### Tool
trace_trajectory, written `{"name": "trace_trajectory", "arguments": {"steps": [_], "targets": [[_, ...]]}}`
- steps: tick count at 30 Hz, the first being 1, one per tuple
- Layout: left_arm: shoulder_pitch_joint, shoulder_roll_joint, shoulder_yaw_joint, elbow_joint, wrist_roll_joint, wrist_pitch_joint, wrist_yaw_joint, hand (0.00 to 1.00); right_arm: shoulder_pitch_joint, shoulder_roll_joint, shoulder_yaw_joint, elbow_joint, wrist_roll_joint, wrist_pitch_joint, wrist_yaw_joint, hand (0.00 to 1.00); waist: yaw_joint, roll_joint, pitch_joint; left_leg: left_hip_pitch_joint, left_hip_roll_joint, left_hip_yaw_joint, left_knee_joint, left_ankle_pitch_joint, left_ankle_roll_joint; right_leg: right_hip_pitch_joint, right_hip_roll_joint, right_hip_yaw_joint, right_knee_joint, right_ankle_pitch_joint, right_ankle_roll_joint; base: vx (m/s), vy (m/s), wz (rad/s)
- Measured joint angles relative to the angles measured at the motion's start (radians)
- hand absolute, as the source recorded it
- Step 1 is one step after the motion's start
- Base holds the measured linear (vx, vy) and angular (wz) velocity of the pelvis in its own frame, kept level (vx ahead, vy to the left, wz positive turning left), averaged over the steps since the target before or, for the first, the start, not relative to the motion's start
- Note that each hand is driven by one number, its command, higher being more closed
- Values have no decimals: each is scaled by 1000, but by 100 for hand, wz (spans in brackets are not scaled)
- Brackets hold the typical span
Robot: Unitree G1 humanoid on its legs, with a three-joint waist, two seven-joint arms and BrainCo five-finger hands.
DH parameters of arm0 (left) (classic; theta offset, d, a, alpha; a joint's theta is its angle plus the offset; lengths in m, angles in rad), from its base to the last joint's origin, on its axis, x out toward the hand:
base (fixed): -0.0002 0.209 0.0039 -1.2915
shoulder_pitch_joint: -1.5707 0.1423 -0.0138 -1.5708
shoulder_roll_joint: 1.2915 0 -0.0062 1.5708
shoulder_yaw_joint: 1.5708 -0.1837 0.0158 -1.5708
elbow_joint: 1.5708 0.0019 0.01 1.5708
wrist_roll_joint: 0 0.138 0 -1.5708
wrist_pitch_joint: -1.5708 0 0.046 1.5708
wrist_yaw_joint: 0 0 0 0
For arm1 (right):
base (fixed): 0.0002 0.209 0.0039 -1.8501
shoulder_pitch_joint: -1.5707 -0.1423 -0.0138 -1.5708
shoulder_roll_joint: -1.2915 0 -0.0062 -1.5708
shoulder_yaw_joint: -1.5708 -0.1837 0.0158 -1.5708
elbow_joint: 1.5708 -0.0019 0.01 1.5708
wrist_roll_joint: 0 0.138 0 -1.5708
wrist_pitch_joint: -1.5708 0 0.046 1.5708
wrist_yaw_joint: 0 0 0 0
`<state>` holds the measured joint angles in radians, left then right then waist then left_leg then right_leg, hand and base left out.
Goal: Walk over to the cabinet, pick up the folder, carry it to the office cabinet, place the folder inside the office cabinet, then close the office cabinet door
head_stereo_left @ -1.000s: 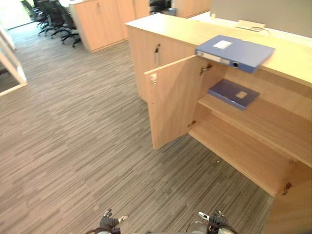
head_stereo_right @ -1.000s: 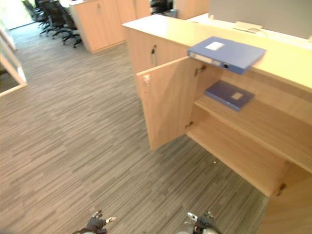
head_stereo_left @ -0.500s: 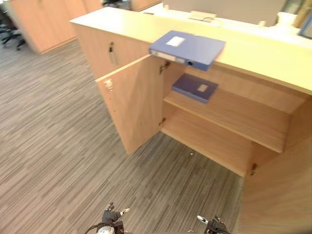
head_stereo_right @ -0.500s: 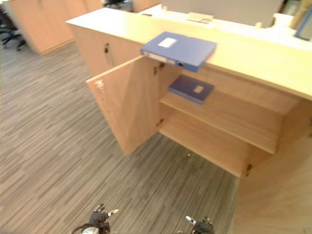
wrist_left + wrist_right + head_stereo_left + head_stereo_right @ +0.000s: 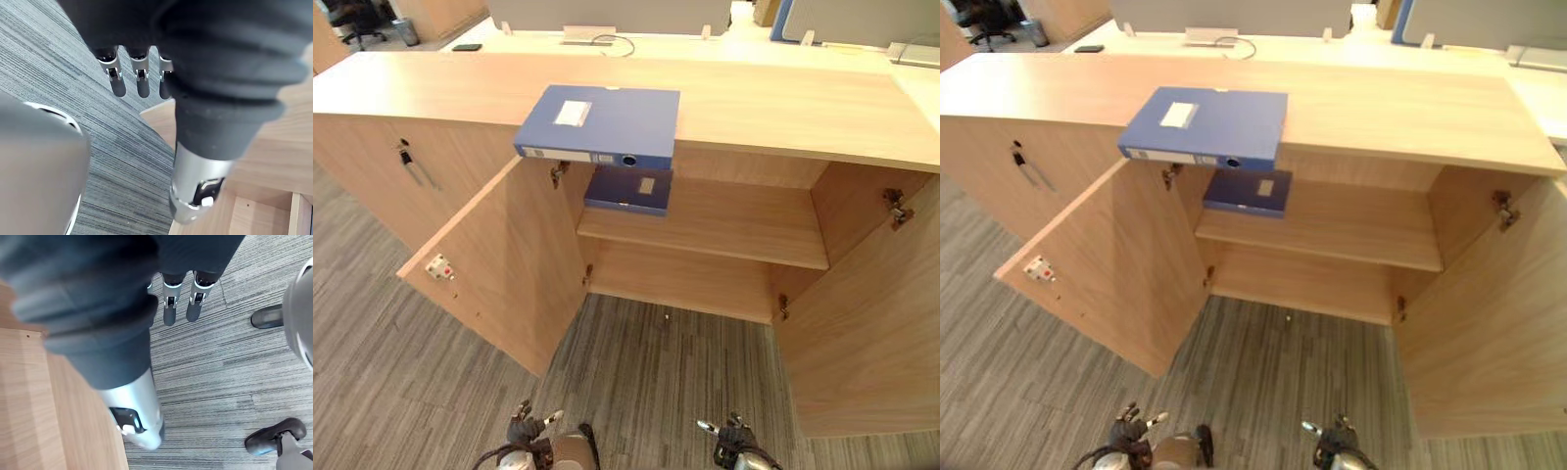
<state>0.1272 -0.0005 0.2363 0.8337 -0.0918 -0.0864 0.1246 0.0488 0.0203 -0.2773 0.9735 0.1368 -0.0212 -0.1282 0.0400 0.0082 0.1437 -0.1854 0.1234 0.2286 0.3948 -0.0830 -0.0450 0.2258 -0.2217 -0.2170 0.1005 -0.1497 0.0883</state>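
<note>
Lying atop cabinet, blue folder, L hand, R hand slack

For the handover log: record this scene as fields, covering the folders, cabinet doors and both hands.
top folder: blue, flat on the cabinet top, overhanging its front edge
shelf folder: blue, thinner, on the upper shelf inside
doors: left door and right door both open
left hand: hanging low, open, empty
right hand: hanging low, open, empty
</note>
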Motion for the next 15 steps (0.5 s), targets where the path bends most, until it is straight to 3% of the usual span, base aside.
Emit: {"name": "trace_trajectory", "arguments": {"steps": [3,7,11,13,15], "targets": [[-1,3,4,10,0,0,1,0,0,13,5,2,0,1,2,0,3,-1,-3,42,2,64,-50,-2,0,-19,-17,52,-29,48,43,97,105,-71],[-4,2,-12,35,2,1,1,0,5,-6,0,23,0,4,3,0,-2,-1,-25,86,-16,113,-142,12,-6,-66,-32,98,-54,77,57,5,49,-70],[-5,5,-41,57,0,-3,1,0,16,-48,-17,76,-1,22,7,0,-18,0,-55,135,-81,113,-286,56,-2,-127,-69,121,-44,93,58,-16,85,-44],[17,1,-51,63,-1,-3,1,0,17,-58,-36,89,-2,25,10,0,-17,13,-63,188,-119,83,-373,47,3,-184,-83,150,41,99,51,-19,165,-83],[30,-8,-58,62,0,-3,0,0,28,-60,-50,64,-4,23,13,0,-26,29,-68,210,-122,78,-387,47,15,-258,-83,175,196,99,50,-35,134,-46]]}}
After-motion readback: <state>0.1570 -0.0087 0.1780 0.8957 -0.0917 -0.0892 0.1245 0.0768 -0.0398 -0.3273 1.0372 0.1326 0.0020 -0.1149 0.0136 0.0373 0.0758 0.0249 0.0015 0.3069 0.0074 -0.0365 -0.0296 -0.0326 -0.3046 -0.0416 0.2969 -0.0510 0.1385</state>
